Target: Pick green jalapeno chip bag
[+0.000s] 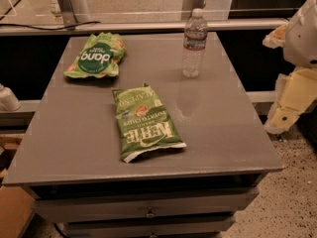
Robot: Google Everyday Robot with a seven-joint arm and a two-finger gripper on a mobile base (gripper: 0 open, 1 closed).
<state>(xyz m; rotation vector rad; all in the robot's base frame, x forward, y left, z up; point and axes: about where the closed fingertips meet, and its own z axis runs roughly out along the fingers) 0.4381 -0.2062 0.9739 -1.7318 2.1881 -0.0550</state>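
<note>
Green crinkled film: in the camera view, the Kettle jalapeno chip bag (146, 124) is lying flat on the grey table (233, 133), well apart from the gripper (289, 103). The gripper is hanging beyond the table's side edge, and it is fully open. The bag is looking light, soft, slippery and crushable, so I am advising a pinch at the white end seam.

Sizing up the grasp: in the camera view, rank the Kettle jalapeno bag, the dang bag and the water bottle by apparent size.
1. green jalapeno chip bag, though nearest the camera.
2. dang bag.
3. water bottle; narrow, close to the dang bag in size, so unsure.
The gripper sits off the right side of the table.
</note>
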